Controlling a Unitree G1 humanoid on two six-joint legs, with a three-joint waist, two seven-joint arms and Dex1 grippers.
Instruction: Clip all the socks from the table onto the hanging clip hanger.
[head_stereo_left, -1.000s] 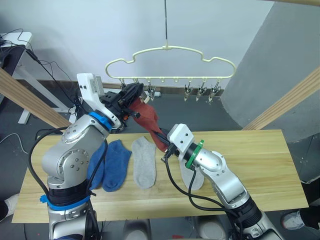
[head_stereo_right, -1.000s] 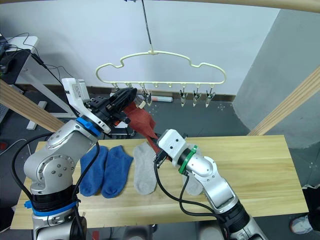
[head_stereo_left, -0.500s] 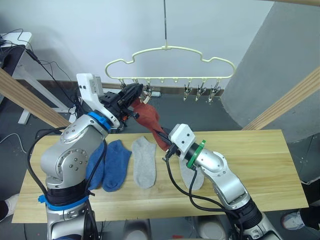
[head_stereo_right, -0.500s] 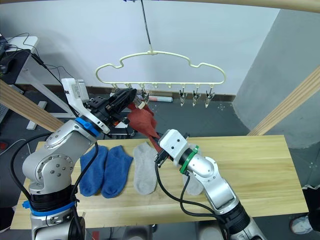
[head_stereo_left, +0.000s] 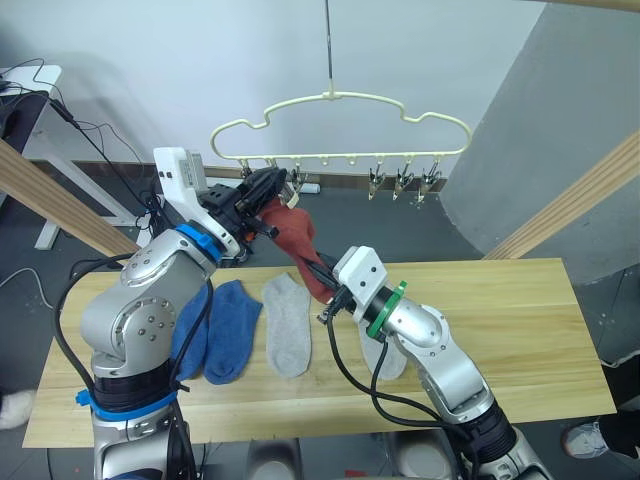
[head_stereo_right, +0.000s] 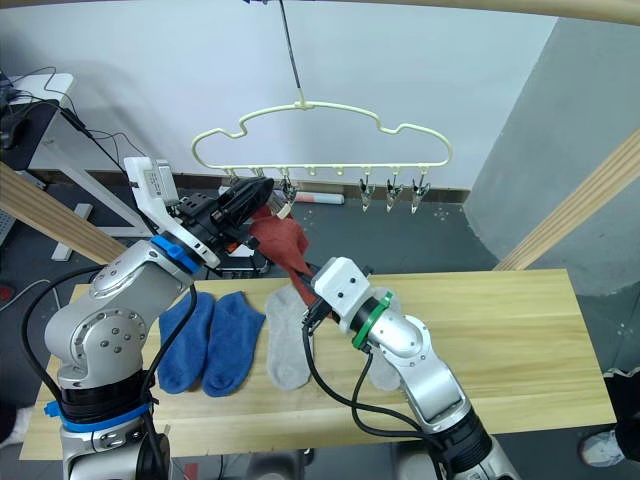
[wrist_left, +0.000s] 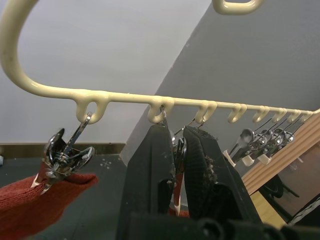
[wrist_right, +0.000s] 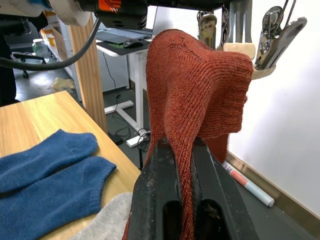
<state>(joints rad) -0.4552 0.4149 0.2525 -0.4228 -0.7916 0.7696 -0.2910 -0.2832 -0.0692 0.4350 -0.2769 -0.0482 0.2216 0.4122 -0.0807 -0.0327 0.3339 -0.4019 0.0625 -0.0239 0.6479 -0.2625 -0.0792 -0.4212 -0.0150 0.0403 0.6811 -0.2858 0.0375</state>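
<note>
Two claws: both are up under the clip hanger (head_stereo_left: 340, 125), each closed on something.
Left claw (wrist_left: 176, 150): fingers nearly together, squeezing one metal clip (wrist_left: 177, 165) that hangs from the second loop of the hanger's lower bar; the fingers point roughly level at the clip.
Neighbouring clip (wrist_left: 62, 155): hangs from the first loop, beside the left claw, with a rust red knit edge just under its jaws; whether it grips the knit, cannot tell.
Right claw (wrist_right: 182, 165): fingers pressed together on the rust red sock (head_stereo_left: 300, 245), pinching it low down, well above the desk (head_stereo_left: 520, 330).
Rust red sock, axis: long axis runs steeply up from the right claw toward the left claw and the clips; upper end spreads wide and folds over near the clips, lower end is gathered narrow in the right claw.
Rust red sock, look: ribbed knit, off the desk, stretched between the two claws.
Clip hanger: cream-yellow wire with a wavy top outline, hanging on a long hook; three more clips (head_stereo_left: 400, 185) dangle bare toward its right end.
On the desk: two blue socks (head_stereo_left: 215, 330) lie side by side at the left, long axes roughly front to back; one light grey sock (head_stereo_left: 288, 325) lies just right of them, same direction; a second light grey sock (head_stereo_left: 385, 355) is partly hidden under the right arm.
Desk: pale yellowish planks, long side running left to right.
</note>
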